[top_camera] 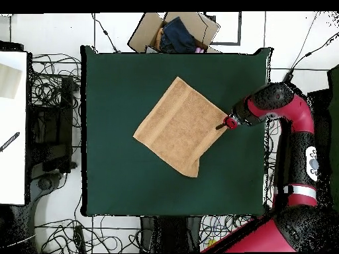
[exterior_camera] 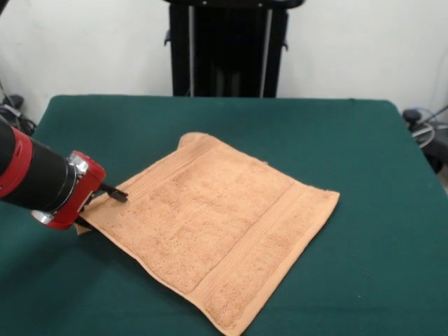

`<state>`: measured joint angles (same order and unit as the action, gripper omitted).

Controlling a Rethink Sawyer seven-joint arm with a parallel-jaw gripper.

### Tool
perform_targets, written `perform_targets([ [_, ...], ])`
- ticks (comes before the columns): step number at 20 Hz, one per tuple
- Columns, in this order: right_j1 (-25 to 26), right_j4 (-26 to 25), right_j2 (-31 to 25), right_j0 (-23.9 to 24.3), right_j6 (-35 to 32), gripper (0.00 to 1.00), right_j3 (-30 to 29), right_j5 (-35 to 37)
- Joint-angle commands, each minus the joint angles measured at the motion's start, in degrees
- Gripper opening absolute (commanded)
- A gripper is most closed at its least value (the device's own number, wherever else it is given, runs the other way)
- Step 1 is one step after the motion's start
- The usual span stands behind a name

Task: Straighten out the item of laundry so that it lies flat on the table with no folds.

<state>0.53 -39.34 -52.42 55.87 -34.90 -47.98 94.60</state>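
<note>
Towel (exterior_camera: 213, 241) mid-table (exterior_camera: 364, 210), nearly flat. Gripper (exterior_camera: 105, 199) at its 9 o'clock corner, open fingers straddling the edge there. Risk: pulling sideways drags the whole towel or refolds that corner.

Dark green felt-topped table (exterior_camera: 336, 140), only thing lying on it is a peach-orange terry hand towel (exterior_camera: 217, 224), spread nearly flat and turned diagonal to the table edges, one corner slightly folded, band stripes near two opposite edges.
</note>
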Motion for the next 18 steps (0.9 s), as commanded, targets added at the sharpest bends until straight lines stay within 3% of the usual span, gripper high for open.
perform_targets([
  [1, -0.54, -1.83, 5.88, -0.10, 11.69, 1.00, 1.61, 3.85],
  [18, -2.79, -1.39, 6.44, 0.85, 10.46, 1.00, -0.37, 4.92],
])
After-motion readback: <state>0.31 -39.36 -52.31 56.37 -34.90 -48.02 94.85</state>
